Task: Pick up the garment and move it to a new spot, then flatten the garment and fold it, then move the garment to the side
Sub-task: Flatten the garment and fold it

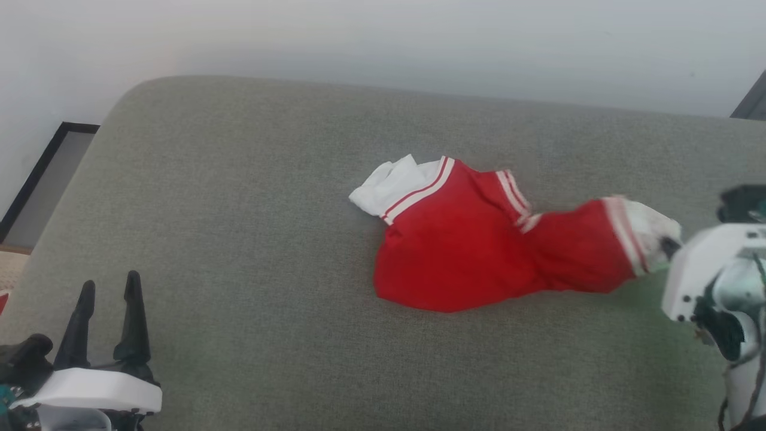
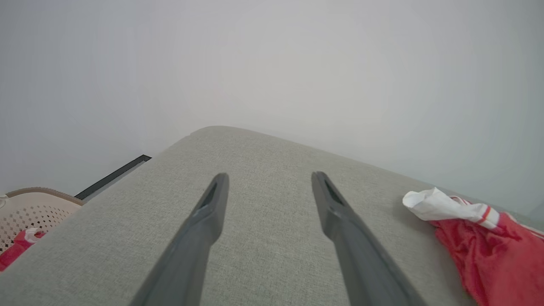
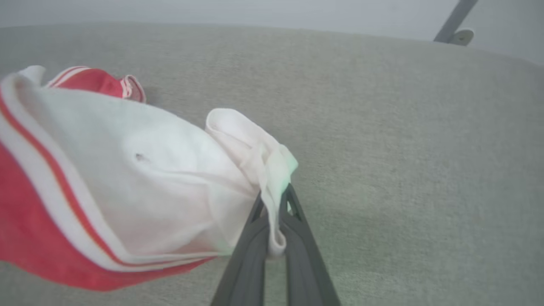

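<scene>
The right gripper [image 3: 274, 199] is clamped on a white sleeve of the shirt [image 1: 455, 251], which lies crumpled on the cushion [image 1: 239, 239]. The left gripper [image 1: 111, 280] has its fingers apart.

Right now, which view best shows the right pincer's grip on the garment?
Right wrist view: right pincer shut on the garment's white sleeve, close up. Head view blurs that contact; left wrist view catches the garment's other end.

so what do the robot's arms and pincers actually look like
Both the left pincer and right pincer have two long dark grey fingers tapering to narrow tips, with a cut-out near each tip. The left one sits on a white housing with black parts behind. The right arm has a white shell, black joints and thin dark cables.
</scene>
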Available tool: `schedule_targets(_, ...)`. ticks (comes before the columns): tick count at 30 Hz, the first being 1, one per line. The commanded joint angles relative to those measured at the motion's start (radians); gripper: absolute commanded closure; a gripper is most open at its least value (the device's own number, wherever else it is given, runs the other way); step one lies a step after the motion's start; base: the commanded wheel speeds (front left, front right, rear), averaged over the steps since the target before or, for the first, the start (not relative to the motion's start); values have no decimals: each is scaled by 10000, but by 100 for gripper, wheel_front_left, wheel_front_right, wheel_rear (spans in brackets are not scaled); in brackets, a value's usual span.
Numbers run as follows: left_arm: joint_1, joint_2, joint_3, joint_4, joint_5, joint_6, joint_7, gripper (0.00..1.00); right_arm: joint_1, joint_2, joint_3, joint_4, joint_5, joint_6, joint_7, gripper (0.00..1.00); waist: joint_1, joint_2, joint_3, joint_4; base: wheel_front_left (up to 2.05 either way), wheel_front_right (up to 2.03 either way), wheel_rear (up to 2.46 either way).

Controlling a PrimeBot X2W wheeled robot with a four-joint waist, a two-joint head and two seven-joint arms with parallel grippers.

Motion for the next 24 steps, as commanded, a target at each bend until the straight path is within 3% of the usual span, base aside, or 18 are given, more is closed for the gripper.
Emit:
schedule_targets(1,-132,42,-17,-14,25,-31,-39,0,-17,118,-366,301,-177,1,-179,100,0,-1,30,-19,0,0,0)
schedule_targets(5,-249,103,-127,17,-13,-31,-39,0,-301,299,-1404,1460,-935,1,-570,100,0,-1,108,2,0,0,0)
schedule_targets(9,-365,197,-227,59,-54,-29,-39,0,-591,431,-1903,2578,-1571,1,-811,71,0,-1,157,22,0,0,0)
schedule_targets(10,-378,216,-233,76,-74,-29,-39,0,-684,442,-1879,2808,-1663,1,-856,60,0,-1,162,14,0,0,0)
schedule_targets(11,-381,230,-236,86,-85,-29,-39,0,-793,492,-1897,2985,-1694,1,-888,27,0,-1,159,-1,0,0,0)
schedule_targets(12,-372,254,-229,94,-77,-29,-40,0,-880,499,-1904,3158,-1772,1,-953,0,0,-1,147,-26,0,0,0)
schedule_targets(20,-236,519,-357,137,-170,-30,-40,0,-1286,428,-1513,3753,-1827,1,-948,0,0,-1,-92,-332,0,0,0)
schedule_targets(24,-205,798,-612,107,-419,-25,49,0,-1310,393,-1025,3422,-1561,1,-1278,0,0,-1,-234,-591,0,0,0)
